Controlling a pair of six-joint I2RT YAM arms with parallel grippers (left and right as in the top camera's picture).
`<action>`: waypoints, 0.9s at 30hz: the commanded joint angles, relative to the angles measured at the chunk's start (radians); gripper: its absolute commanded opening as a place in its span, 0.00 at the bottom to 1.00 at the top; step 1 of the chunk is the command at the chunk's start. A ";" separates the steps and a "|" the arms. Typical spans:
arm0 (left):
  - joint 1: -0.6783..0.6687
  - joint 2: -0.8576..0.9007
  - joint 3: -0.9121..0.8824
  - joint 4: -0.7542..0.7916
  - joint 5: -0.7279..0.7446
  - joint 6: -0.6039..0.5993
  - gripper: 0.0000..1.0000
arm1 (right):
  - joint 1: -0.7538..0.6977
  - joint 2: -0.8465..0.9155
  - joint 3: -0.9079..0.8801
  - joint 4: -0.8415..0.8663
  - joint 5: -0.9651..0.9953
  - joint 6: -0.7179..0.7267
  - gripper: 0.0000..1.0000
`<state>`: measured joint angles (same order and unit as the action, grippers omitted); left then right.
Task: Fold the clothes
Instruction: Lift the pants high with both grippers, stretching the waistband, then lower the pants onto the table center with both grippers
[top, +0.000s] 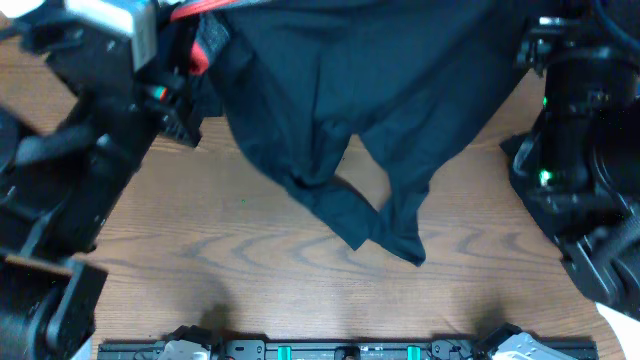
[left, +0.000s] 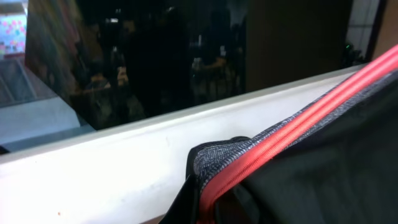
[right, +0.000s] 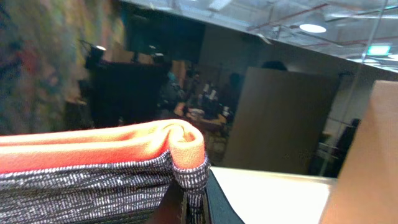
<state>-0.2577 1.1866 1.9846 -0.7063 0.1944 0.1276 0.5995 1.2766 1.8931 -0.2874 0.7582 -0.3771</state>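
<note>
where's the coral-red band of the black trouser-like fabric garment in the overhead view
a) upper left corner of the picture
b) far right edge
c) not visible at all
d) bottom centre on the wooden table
a: the coral-red band shows at the upper left edge of the black trouser-like fabric garment, while only black cloth reaches down onto the wooden table.

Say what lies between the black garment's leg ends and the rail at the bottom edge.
Only bare wooden table between black garment and rail, seen in the overhead view.
</note>
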 joint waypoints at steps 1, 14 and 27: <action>0.036 -0.016 0.029 0.005 -0.255 -0.024 0.06 | -0.111 -0.033 0.032 0.022 0.300 -0.021 0.03; -0.149 0.075 0.029 0.053 -0.202 -0.024 0.06 | -0.166 -0.015 0.032 0.016 0.354 -0.021 0.04; -0.289 0.303 0.029 0.211 -0.206 0.023 0.06 | -0.315 -0.016 0.032 -0.054 0.457 -0.021 0.04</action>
<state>-0.5739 1.4796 1.9869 -0.5121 0.1192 0.1329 0.3565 1.2957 1.8935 -0.3435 1.0359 -0.3851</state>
